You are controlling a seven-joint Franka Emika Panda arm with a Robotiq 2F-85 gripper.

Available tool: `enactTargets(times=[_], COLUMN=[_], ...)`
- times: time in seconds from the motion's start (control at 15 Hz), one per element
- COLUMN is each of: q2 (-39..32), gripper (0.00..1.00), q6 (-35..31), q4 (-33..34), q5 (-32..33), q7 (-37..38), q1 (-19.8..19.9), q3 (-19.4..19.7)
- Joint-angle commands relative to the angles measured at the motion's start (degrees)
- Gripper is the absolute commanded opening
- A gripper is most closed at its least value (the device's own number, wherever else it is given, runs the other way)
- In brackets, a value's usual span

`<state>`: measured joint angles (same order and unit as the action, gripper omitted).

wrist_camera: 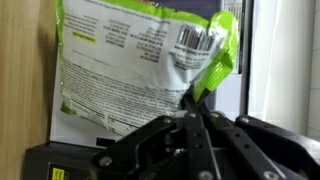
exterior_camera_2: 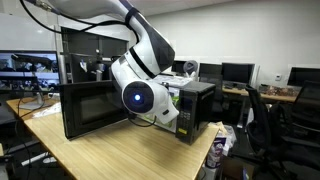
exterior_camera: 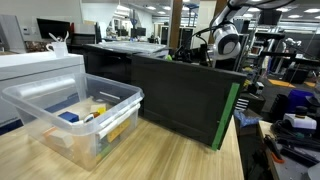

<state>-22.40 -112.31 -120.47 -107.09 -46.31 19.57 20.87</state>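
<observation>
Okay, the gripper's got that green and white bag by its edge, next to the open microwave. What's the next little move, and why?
Probably a slow, short lift with the jaws shut. In the wrist view the gripper pinches only the crumpled green edge of the bag, so the hold looks thin; a gentle test would show whether it slips.
</observation>
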Motion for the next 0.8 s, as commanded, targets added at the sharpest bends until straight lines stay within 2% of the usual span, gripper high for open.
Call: enactTargets(times=[0.0,0.2,0.73], q2=[1.0,1.0,2.5], gripper=[0.01,0.01,0.01], q6=[-3.5,-3.2,10.9], q4=[0.0,-0.1,-1.6], q5=[-2.7,-2.4,-0.3], q7=[1.8,1.5,-7.6], q1=[-1.0,-1.0,1.0], q3=[-0.8,-1.0,-0.5])
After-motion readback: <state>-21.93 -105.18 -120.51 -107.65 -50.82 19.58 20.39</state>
